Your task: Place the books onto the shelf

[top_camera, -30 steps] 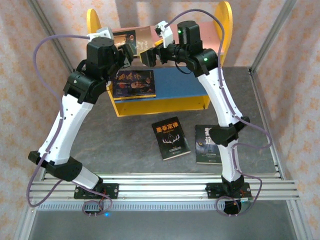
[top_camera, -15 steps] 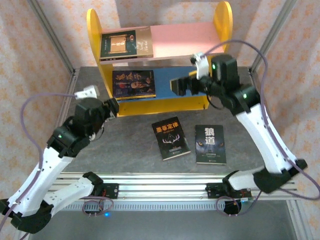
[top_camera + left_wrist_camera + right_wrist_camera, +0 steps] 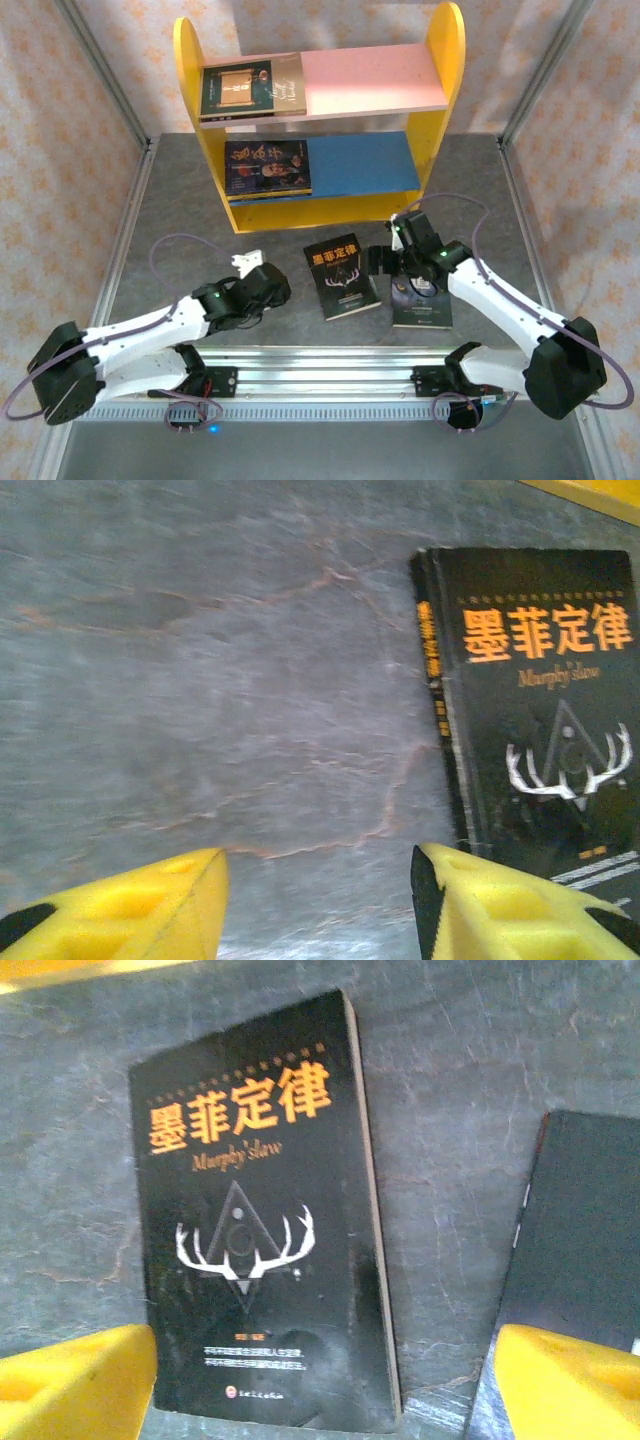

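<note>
The shelf (image 3: 380,78) stands at the back. One book (image 3: 250,88) lies on its pink upper board and a dark one (image 3: 266,167) on the blue lower board. Two books lie flat on the table: a black one with orange characters and white antlers (image 3: 342,278) (image 3: 545,710) (image 3: 255,1230), and a dark one (image 3: 420,300) (image 3: 590,1230) right of it. My left gripper (image 3: 275,290) (image 3: 320,905) is open and low over bare table, just left of the antler book. My right gripper (image 3: 385,265) (image 3: 325,1380) is open, its jaws spanning the antler book's near end and the gap to the dark book.
The grey stone-patterned table (image 3: 200,230) has free room to the left and right of the shelf. Metal frame posts (image 3: 100,80) and patterned walls close in the sides. The arms' base rail (image 3: 330,370) runs along the near edge.
Both arms came down from the shelf's upper board to the table, leaving a book on it. The left one swung back to the near left; the right one dropped over the two lying books.
</note>
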`<state>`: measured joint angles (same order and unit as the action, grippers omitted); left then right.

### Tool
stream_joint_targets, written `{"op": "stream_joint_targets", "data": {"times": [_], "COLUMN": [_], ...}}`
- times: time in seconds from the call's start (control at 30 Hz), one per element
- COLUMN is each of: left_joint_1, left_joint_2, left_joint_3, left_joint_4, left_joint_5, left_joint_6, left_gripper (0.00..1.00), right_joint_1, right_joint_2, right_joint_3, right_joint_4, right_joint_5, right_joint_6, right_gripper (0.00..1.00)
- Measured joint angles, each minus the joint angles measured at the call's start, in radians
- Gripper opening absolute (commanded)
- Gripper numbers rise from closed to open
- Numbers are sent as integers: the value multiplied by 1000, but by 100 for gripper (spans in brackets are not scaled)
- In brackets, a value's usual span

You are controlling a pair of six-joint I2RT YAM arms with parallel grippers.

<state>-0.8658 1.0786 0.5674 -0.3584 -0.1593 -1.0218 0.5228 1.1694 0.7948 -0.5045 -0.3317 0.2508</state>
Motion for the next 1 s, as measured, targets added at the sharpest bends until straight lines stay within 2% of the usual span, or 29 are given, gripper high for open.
{"op": "stream_joint_targets", "data": {"times": [0.1,0.27,0.53,0.83,1.0], "left_joint_1": [-20,-37,-39,-39,-37], "left_joint_2": [131,301,385,475,494], "left_joint_3": [13,68,105,105,105], "left_joint_4": [106,193,280,346,364], "left_joint_5": [22,52,85,135,135], "left_joint_6": [-14,-21,-25,-27,-26], "left_gripper": [52,52,53,54,54], "right_joint_1": [0,0,0,10,25], "right_joint_2": [59,154,285,358,377], "right_joint_3": [-10,-31,-37,-75,-75], "right_joint_4": [47,131,240,329,361], "right_joint_5": [-1,-10,-54,-107,-120], "right_joint_6": [21,38,58,91,98], "right_gripper": [78,73,62,53,41]}}
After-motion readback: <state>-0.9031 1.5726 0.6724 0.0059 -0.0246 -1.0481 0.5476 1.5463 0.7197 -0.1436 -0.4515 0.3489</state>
